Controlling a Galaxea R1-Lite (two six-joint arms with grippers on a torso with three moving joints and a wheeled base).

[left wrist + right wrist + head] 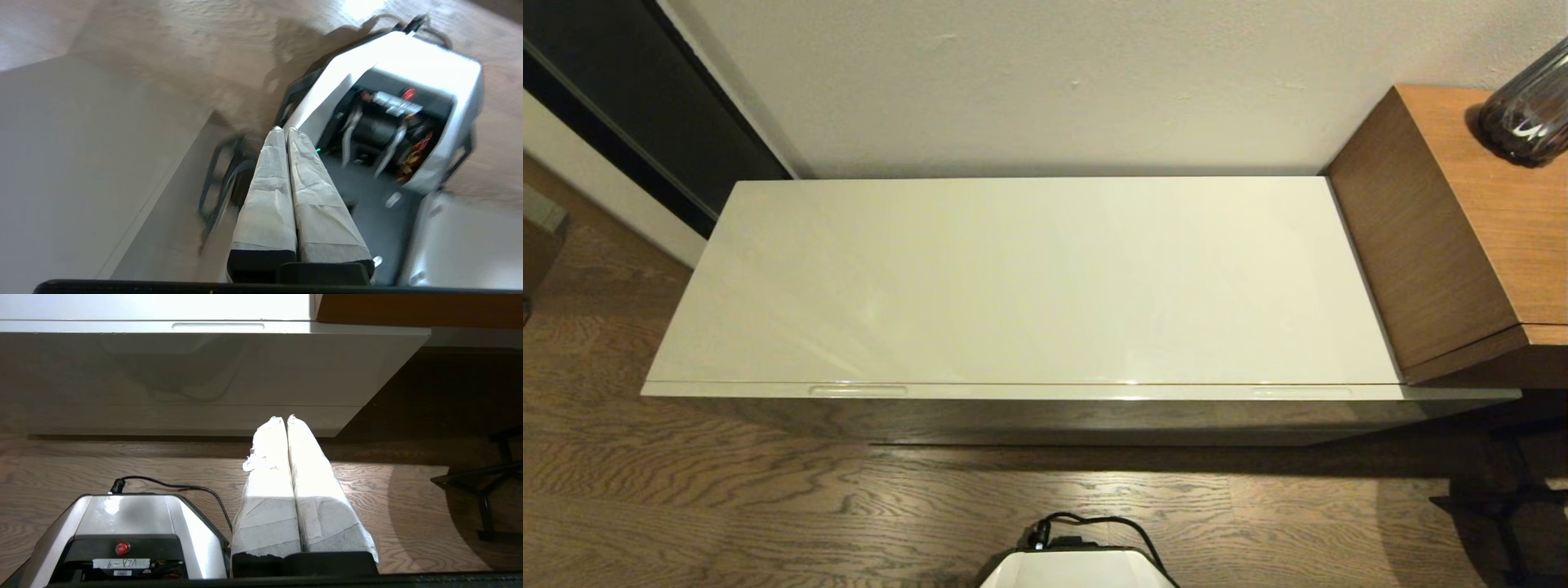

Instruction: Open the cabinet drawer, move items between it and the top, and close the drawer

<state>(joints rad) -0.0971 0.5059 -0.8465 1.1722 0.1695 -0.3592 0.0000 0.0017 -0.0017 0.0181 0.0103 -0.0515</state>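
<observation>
Wood-grain flooring (727, 506) in grey-brown planks runs under a low cabinet set against a plain off-white wall (1045, 82).

Surfaces:
- The top (1029, 278) is a long, rectangular, glossy slab in pale beige-grey, with soft reflections across it.
- The cabinet drawer (1045, 392) spans the full cabinet length along the front edge. It sits flush under the top, closed. Two slim oblong notches are cut into its front lip, one toward the left end (858, 390) and one toward the right end (1301, 391).
- The drawer face is glossy and mirrors the floor.
- A taller brown wood-grain unit (1445, 237) abuts the cabinet's right end. A dark ribbed glass vessel (1527, 110) stands on it.
- None of the slippers, tissue pack or sachet bag can be seen.

Arms:
- The left gripper (284, 130) hangs low beside the robot's base (392, 106), pointing toward the floor. Its two long, tape-wrapped fingers (265, 196) are pressed together along their length, holding nothing.
- The right gripper (285, 418) points toward the drawer front, well short of it, near the right-end notch (217, 326). Its white-wrapped fingers (314, 486) are likewise pressed together and hold nothing.
- Neither arm appears in the head view; only the pale base edge (1078, 570) and a black cable (1094, 527) show there.
</observation>
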